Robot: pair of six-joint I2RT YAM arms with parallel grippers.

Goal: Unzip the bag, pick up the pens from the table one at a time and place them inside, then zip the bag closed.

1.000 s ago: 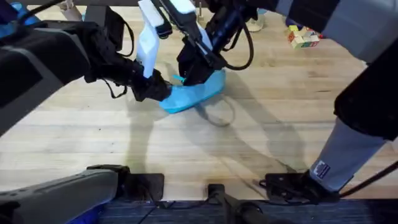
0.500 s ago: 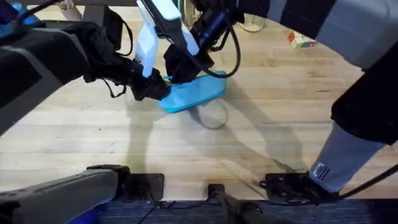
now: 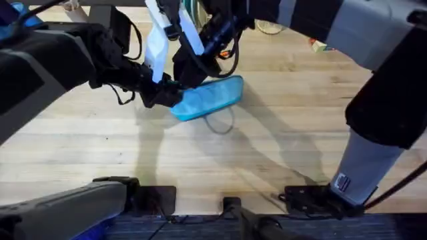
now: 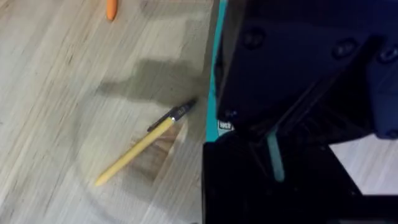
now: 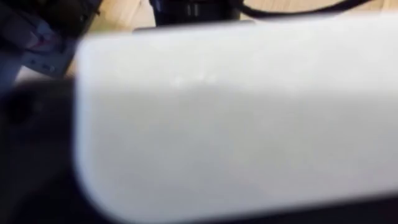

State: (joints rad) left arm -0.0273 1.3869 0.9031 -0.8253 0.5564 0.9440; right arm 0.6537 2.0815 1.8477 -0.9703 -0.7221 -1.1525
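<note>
Left gripper [image 3: 168,93] sits at the near-left end of the bag [image 3: 208,97], black fingers pressed against the fabric there. It is clamped on that end, jaws closed. Right gripper [image 3: 190,75] comes down from the far side onto the top edge of the bag, close beside the left gripper. Its fingertips are buried behind dark housing and cable; jaw state can't be told.

The bag is light blue, held up off the table [image 3: 280,153] by the left gripper, left of centre, long axis running from near-left up to far-right. The far-right end is free and rounded. A thin looped shadow of the right gripper's cable lies on the wood just in front of the bag.

From the left wrist camera: a yellowish pen [image 4: 144,143] with a dark tip lies flat on the wood, slanted, just beside a turquoise edge of the bag [image 4: 213,93]. The tip end is nearest the bag, not clearly touching it. An orange pen [image 4: 111,9] lies well apart from the yellow one, mostly cut off at the frame edge. Both pens are outside the bag.

Right wrist camera is blocked by a pale blurred surface [image 5: 236,118] up close; can't say what it is.
</note>
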